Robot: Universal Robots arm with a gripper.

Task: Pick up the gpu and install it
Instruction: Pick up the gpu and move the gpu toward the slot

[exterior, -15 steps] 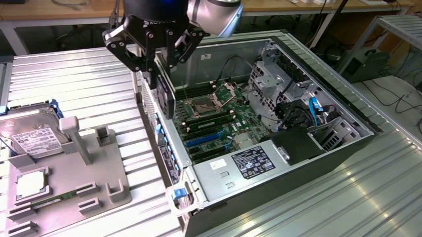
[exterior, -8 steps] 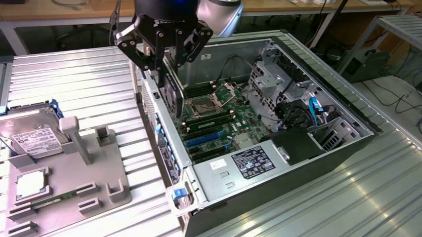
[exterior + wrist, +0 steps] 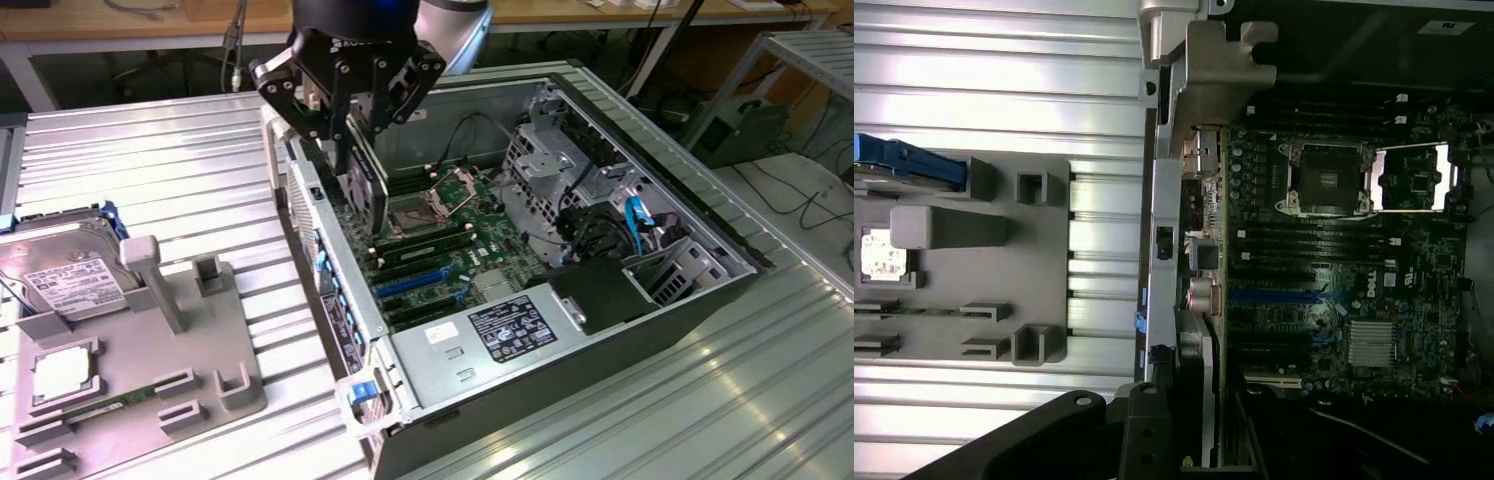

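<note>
Three spares sit on your gray fixture (image 3: 200, 365) at the exterior view's left: a hard drive (image 3: 64, 278), a square chip (image 3: 63, 372) and a green memory stick (image 3: 100, 410). None of those is your card, right? (first poster)

Nope. Move right and your gripper (image 3: 350, 135) hangs over the open computer case (image 3: 694, 270) with its fingers clamped on the gpu (image 3: 367, 185). The card's upright, long edge down, close to the case's rear wall and high above the motherboard (image 3: 454, 250). It isn't touching a slot. Your wrist view has the card edge-on, its silver bracket (image 3: 1206, 400) right beside that rear wall, with the blue slots (image 3: 1274, 295) and the open CPU socket (image 3: 1324, 180) further along the board. (second poster)
</note>
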